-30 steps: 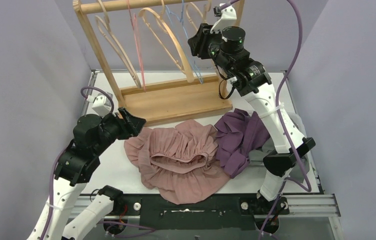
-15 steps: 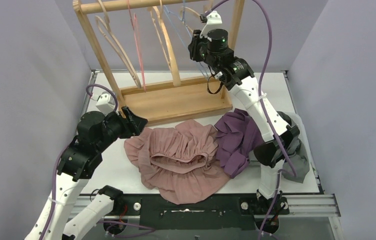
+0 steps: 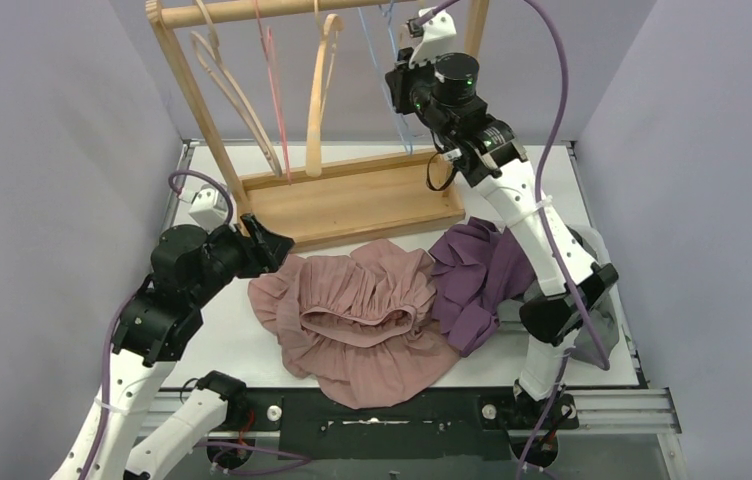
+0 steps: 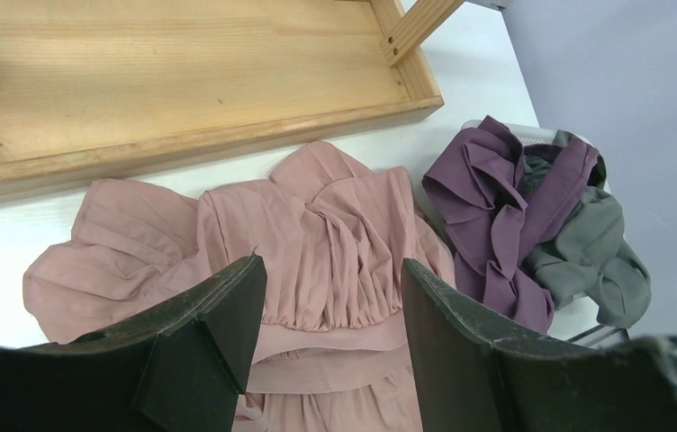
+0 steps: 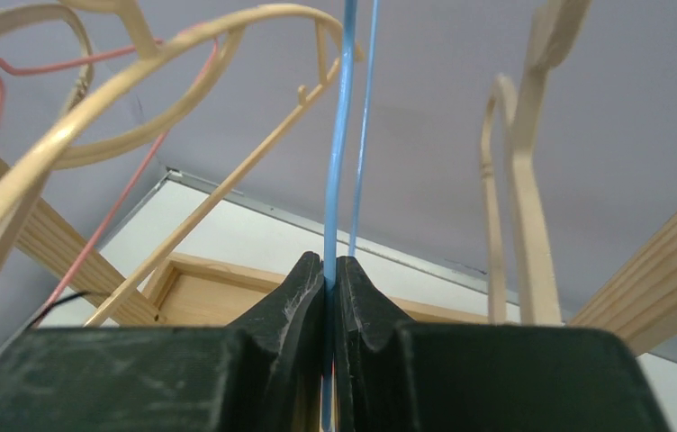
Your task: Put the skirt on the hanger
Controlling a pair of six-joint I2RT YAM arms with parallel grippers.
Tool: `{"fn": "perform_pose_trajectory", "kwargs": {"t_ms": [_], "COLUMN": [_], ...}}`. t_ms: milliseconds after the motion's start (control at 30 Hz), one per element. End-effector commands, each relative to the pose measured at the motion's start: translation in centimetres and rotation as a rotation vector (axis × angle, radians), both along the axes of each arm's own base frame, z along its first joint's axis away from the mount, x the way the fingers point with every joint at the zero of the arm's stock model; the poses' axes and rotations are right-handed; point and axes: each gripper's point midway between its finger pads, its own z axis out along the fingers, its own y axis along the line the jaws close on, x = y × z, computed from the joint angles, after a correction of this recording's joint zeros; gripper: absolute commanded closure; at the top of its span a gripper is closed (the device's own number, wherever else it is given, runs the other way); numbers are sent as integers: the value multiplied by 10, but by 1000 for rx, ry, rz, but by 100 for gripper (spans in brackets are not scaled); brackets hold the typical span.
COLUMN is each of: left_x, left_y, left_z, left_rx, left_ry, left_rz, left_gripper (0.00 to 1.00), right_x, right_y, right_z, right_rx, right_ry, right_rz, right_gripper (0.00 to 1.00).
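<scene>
The pink skirt (image 3: 352, 310) lies crumpled on the table in front of the wooden rack (image 3: 352, 205). My left gripper (image 3: 277, 245) hovers open just left of the skirt (image 4: 317, 225), nothing between its fingers (image 4: 227, 315). Up at the rack's rail, my right gripper (image 3: 397, 90) is shut on a thin blue wire hanger (image 3: 402, 135). In the right wrist view the blue hanger (image 5: 344, 135) runs straight down into the closed jaws of the right gripper (image 5: 330, 270). Its hook on the rail is out of view.
Wooden hangers (image 3: 320, 80) and a pink wire hanger (image 3: 274, 90) hang on the same rail beside the blue one. A purple garment (image 3: 477, 275) and a grey one (image 4: 587, 252) lie right of the skirt. The rack's base tray (image 4: 182, 81) stands behind the clothes.
My right gripper has closed on the blue hanger and shifted slightly at the rail. A wooden hanger has swung left and edge-on. The left arm has stayed still.
</scene>
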Motion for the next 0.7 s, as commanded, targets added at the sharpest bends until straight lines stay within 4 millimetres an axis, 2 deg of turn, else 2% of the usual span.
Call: {"fn": "perform_pose_trajectory", "kwargs": {"t_ms": [0,133,267,400,533,600,667], "left_x": [1,-1,-6,-14,-26,-33,-38], "left_y": [3,3,5,6,6,5,3], "left_z": [33,35,38,51,69,79,84], "left_rx": [-32,-37,-34,-21,-6,-2,20], "left_ry": [-104,-112,-142,-204,-284,-332,-362], "left_rz": [10,9,2,-27,-69,-98,-136], "left_gripper": [44,43,42,39,27,15,14], "right_x": [-40,-65,-111,-163,-210,-232,-252], "right_y": [-16,-14,-17,-25,-40,-46,-49], "right_z": [77,48,18,-14,-58,-77,-96], "right_rx": [80,19,-26,-31,-49,-43,-51], "right_ry": [-189,-142,-104,-27,108,162,200], "right_rz": [40,84,135,211,263,294,352], "right_gripper": [100,100,100,100,100,100,100]}}
